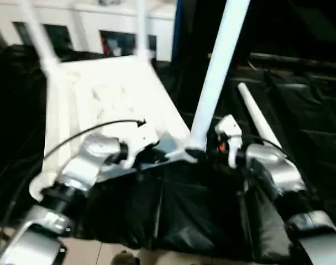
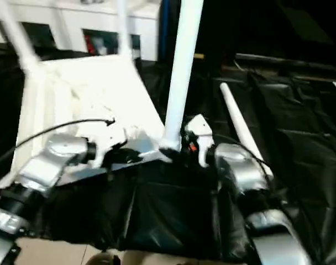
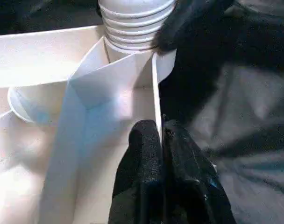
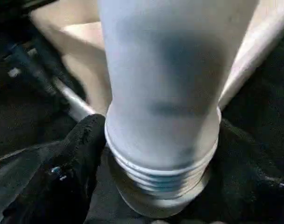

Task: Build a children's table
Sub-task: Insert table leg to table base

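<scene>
Upside down on the black-draped surface (image 1: pixel 212 215): white tabletop (image 1: pixel 110 91), left gripper (image 3: pixel 160 140) pinched shut on its thin rim wall. Rightward, right gripper (image 4: pixel 151 186) clasped around threaded leg (image 1: pixel 218 72) standing in the near corner socket; spare leg (image 1: pixel 259 118) lying beyond. Probably light, stiff, slick plastic, best gripped low by the threads.

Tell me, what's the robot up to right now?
Left gripper pinching the tabletop's rim. Right gripper around the near-corner leg, threads at socket. Spare leg lying beside.
</scene>
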Motion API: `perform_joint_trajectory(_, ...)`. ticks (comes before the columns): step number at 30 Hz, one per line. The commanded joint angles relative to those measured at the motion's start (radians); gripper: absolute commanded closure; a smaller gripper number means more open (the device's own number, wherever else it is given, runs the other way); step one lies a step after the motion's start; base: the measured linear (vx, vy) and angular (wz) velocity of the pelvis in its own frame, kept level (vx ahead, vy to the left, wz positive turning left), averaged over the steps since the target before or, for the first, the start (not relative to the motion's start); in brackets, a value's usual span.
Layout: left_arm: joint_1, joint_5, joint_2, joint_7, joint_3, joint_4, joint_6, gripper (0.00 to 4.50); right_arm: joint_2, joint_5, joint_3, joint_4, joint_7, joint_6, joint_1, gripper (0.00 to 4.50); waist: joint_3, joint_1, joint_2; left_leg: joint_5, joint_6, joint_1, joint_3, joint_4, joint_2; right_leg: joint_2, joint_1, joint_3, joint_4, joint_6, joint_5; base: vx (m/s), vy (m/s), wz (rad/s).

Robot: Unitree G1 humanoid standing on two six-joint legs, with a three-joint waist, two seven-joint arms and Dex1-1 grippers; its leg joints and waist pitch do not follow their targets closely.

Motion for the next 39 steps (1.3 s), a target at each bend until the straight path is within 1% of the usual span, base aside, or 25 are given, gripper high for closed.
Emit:
perform_joint_trajectory(1, -0.032, -0.030, -0.012, -0.049, -0.019, -0.037, -0.062, 4.50, -0.009, 0.005, 0.024, -0.045, 0.038, 0.011, 0.017, 0.98, -0.078, -0.005, 0.012, -0.175, 0.025, 0.022, -0.008, -0.060, 0.045, -0.085, 0.053, 0.051, -0.058, -0.221, -0.086, 0.000, 0.000, 0.00)
perform_joint_trajectory(6, -0.030, -0.016, -0.001, -0.070, -0.028, -0.021, -0.091, 4.50, -0.006, 0.002, 0.036, -0.079, 0.041, 0.008, 0.039, 0.98, -0.078, -0.005, 0.010, -0.187, 0.014, 0.020, -0.010, -0.061, 0.045, -0.087, 0.054, 0.052, -0.059, -0.213, -0.115, 0.000, 0.000, 0.00)
perform_joint_trajectory(11, -0.030, -0.005, -0.001, -0.080, -0.029, -0.002, -0.114, 4.50, 0.000, 0.006, 0.044, -0.106, 0.057, 0.027, 0.055, 0.98, -0.079, -0.006, 0.008, -0.171, 0.017, 0.017, -0.010, -0.059, 0.043, -0.087, 0.056, 0.051, -0.058, -0.208, -0.109, 0.000, 0.000, 0.00)
perform_joint_trajectory(12, -0.029, -0.004, -0.001, -0.080, -0.030, -0.001, -0.116, 4.50, -0.001, 0.005, 0.048, -0.107, 0.061, 0.029, 0.057, 0.98, -0.080, -0.007, 0.009, -0.169, 0.018, 0.017, -0.010, -0.059, 0.043, -0.087, 0.056, 0.051, -0.057, -0.210, -0.104, 0.000, 0.000, 0.00)
perform_joint_trajectory(13, -0.030, -0.004, -0.001, -0.081, -0.030, 0.002, -0.119, 4.50, -0.001, 0.004, 0.050, -0.109, 0.064, 0.030, 0.059, 1.25, -0.079, -0.008, 0.006, -0.164, 0.021, 0.017, -0.010, -0.059, 0.043, -0.087, 0.056, 0.051, -0.055, -0.213, -0.098, 0.000, 0.000, 0.00)
perform_joint_trajectory(15, -0.029, -0.004, 0.001, -0.083, -0.031, 0.009, -0.126, 4.50, -0.005, 0.005, 0.055, -0.115, 0.069, 0.037, 0.066, 1.31, -0.079, -0.008, 0.008, -0.171, 0.020, 0.018, -0.010, -0.058, 0.044, -0.088, 0.054, 0.051, -0.056, -0.214, -0.108, 0.000, 0.000, 0.00)
perform_joint_trajectory(16, -0.029, -0.004, 0.001, -0.083, -0.031, 0.009, -0.126, 4.50, -0.005, 0.005, 0.055, -0.115, 0.069, 0.037, 0.066, 1.37, -0.078, -0.007, 0.007, -0.171, 0.020, 0.018, -0.010, -0.058, 0.044, -0.088, 0.054, 0.051, -0.057, -0.214, -0.110, 0.000, 0.000, 0.00)
perform_joint_trajectory(18, -0.026, -0.003, 0.006, -0.085, -0.030, 0.013, -0.132, 4.50, -0.007, 0.005, 0.057, -0.120, 0.073, 0.043, 0.073, 1.61, -0.079, -0.006, 0.007, -0.168, 0.020, 0.019, -0.010, -0.058, 0.045, -0.088, 0.054, 0.051, -0.055, -0.213, -0.107, 0.000, 0.000, 0.00)
perform_joint_trajectory(21, -0.024, 0.000, 0.006, -0.087, -0.028, 0.017, -0.136, 4.50, -0.007, 0.004, 0.056, -0.123, 0.074, 0.046, 0.079, 1.72, -0.078, -0.005, 0.008, -0.175, 0.019, 0.019, -0.009, -0.058, 0.044, -0.089, 0.054, 0.051, -0.057, -0.213, -0.116, 0.000, 0.000, 0.00)
perform_joint_trajectory(27, -0.014, 0.004, -0.001, -0.062, -0.013, 0.028, -0.139, 4.50, 0.015, 0.015, 0.036, -0.103, 0.048, 0.042, 0.101, 1.75, -0.079, -0.004, 0.007, -0.175, 0.017, 0.017, -0.010, -0.057, 0.044, -0.089, 0.055, 0.051, -0.057, -0.209, -0.122, 0.000, 0.000, 0.00)
perform_joint_trajectory(29, -0.014, 0.004, -0.003, -0.057, -0.012, 0.029, -0.139, 4.50, 0.018, 0.016, 0.034, -0.100, 0.045, 0.042, 0.104, 1.75, -0.079, -0.004, 0.007, -0.173, 0.018, 0.017, -0.010, -0.057, 0.044, -0.090, 0.054, 0.051, -0.056, -0.210, -0.117, 0.000, 0.000, 0.00)
perform_joint_trajectory(30, -0.012, 0.005, -0.006, -0.042, -0.006, 0.030, -0.138, 4.50, 0.026, 0.015, 0.030, -0.092, 0.031, 0.038, 0.109, 1.75, -0.080, -0.003, 0.011, -0.173, 0.017, 0.017, -0.011, -0.057, 0.044, -0.090, 0.054, 0.051, -0.055, -0.211, -0.114, 0.000, 0.000, 0.00)
perform_joint_trajectory(31, -0.012, 0.005, -0.006, -0.042, -0.006, 0.030, -0.138, 4.50, 0.026, 0.015, 0.030, -0.092, 0.031, 0.038, 0.109, 1.75, -0.079, -0.004, 0.009, -0.176, 0.016, 0.017, -0.011, -0.058, 0.045, -0.089, 0.053, 0.051, -0.056, -0.211, -0.116, 0.000, 0.000, 0.00)
perform_joint_trajectory(32, -0.008, 0.005, -0.014, -0.017, 0.004, 0.032, -0.130, 4.50, 0.045, 0.013, 0.020, -0.076, -0.005, 0.030, 0.117, 1.75, -0.079, -0.005, 0.009, -0.181, 0.013, 0.018, -0.011, -0.058, 0.045, -0.090, 0.054, 0.051, -0.056, -0.212, -0.118, 0.000, 0.000, 0.00)
perform_joint_trajectory(33, -0.006, 0.005, -0.025, 0.011, 0.014, 0.034, -0.118, 4.50, 0.066, 0.008, 0.004, -0.052, -0.056, 0.019, 0.116, 1.75, -0.078, -0.005, 0.014, -0.193, 0.007, 0.018, -0.012, -0.059, 0.045, -0.091, 0.052, 0.051, -0.058, -0.214, -0.129, 0.000, 0.000, 0.00)
perform_joint_trajectory(34, -0.006, 0.010, -0.044, 0.059, 0.025, 0.038, -0.098, 4.50, 0.096, -0.009, -0.018, -0.010, -0.146, 0.000, 0.105, 1.75, -0.079, -0.010, 0.014, -0.206, -0.002, 0.018, -0.013, -0.060, 0.044, -0.092, 0.052, 0.051, -0.059, -0.216, -0.142, 0.000, 0.000, 0.00)
perform_joint_trajectory(35, -0.008, 0.016, -0.056, 0.090, 0.030, 0.042, -0.090, 4.50, 0.112, -0.016, -0.032, 0.015, -0.196, -0.008, 0.096, 1.75, -0.078, -0.012, 0.014, -0.211, -0.009, 0.019, -0.014, -0.061, 0.044, -0.093, 0.052, 0.051, -0.061, -0.214, -0.152, 0.000, 0.000, 0.00)
perform_joint_trajectory(36, -0.011, 0.024, -0.072, 0.129, 0.036, 0.047, -0.081, 4.50, 0.132, -0.023, -0.049, 0.046, -0.259, -0.017, 0.084, 1.75, -0.074, -0.017, 0.014, -0.233, -0.021, 0.020, -0.015, -0.064, 0.042, -0.093, 0.052, 0.050, -0.066, -0.206, -0.196, 0.000, 0.000, 0.00)
perform_joint_trajectory(37, -0.011, 0.024, -0.072, 0.129, 0.036, 0.047, -0.081, 4.50, 0.132, -0.023, -0.049, 0.046, -0.259, -0.017, 0.084, 1.75, -0.074, -0.019, 0.013, -0.240, -0.026, 0.019, -0.016, -0.065, 0.041, -0.094, 0.053, 0.050, -0.067, -0.200, -0.219, 0.000, 0.000, 0.00)
perform_joint_trajectory(38, -0.014, 0.035, -0.099, 0.183, 0.040, 0.048, -0.057, 4.50, 0.159, -0.027, -0.071, 0.087, -0.336, -0.027, 0.065, 1.75, -0.074, -0.023, 0.013, -0.246, -0.031, 0.016, -0.018, -0.067, 0.040, -0.094, 0.057, 0.049, -0.069, -0.184, -0.253, 0.000, 0.000, 0.00)
perform_joint_trajectory(39, -0.016, 0.049, -0.134, 0.252, 0.045, 0.049, -0.029, 4.50, 0.192, -0.029, -0.095, 0.130, -0.420, -0.036, 0.043, 1.75, -0.071, -0.030, 0.016, -0.269, -0.036, 0.022, -0.017, -0.068, 0.042, -0.094, 0.049, 0.051, -0.075, -0.183, -0.278, 0.000, 0.000, 0.00)
